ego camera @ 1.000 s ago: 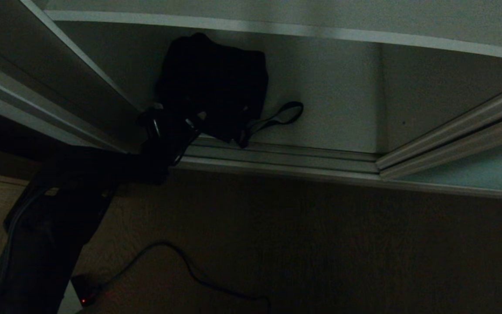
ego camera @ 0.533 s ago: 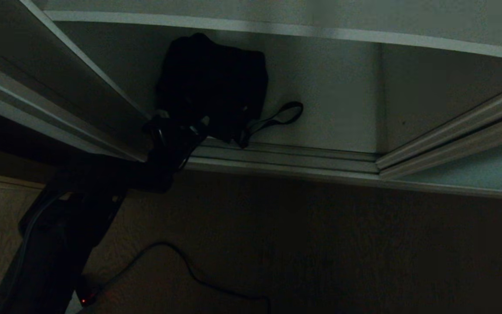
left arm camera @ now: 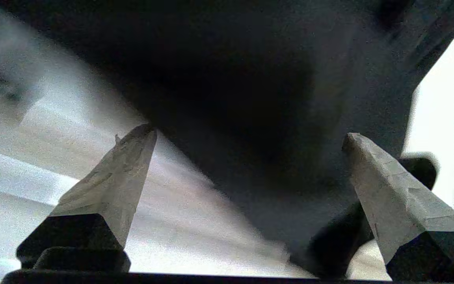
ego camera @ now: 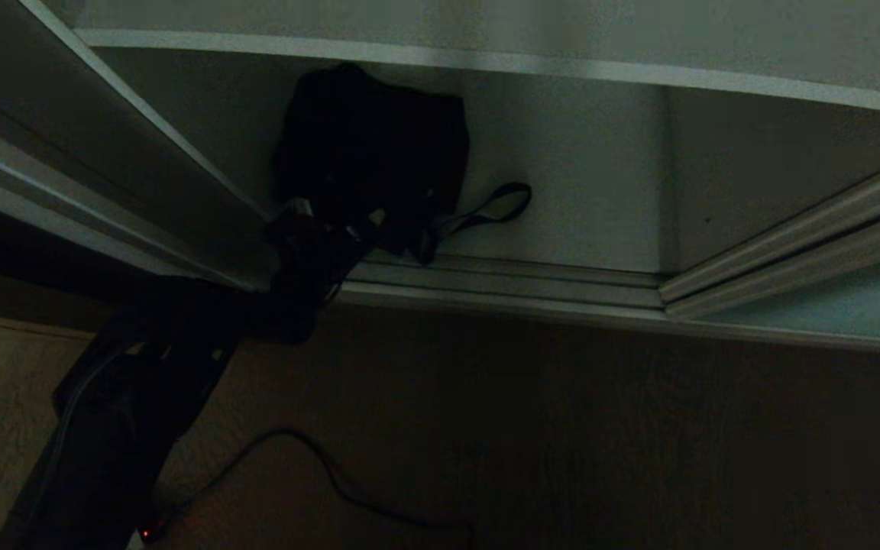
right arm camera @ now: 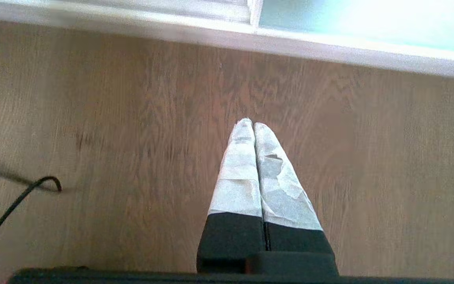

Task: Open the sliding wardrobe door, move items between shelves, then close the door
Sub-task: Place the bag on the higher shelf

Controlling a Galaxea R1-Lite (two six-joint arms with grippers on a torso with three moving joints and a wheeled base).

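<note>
Before the left gripper (left arm camera: 250, 134) lay a matt black cloth bag (ego camera: 379, 145); under the right gripper's paper-wrapped fingertips (right arm camera: 246, 157) ran a smooth wood-grain floor (right arm camera: 132, 138).

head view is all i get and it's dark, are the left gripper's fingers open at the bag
Observer: Yes. In the left wrist view the left gripper is wide open, with the black bag filling the gap ahead.
Operator: holding anything
Observer: No, nothing sits between its fingers.
Operator: and the right one, can't see it
Observer: The right gripper is shut and empty, pointing at the wooden floor.
</note>
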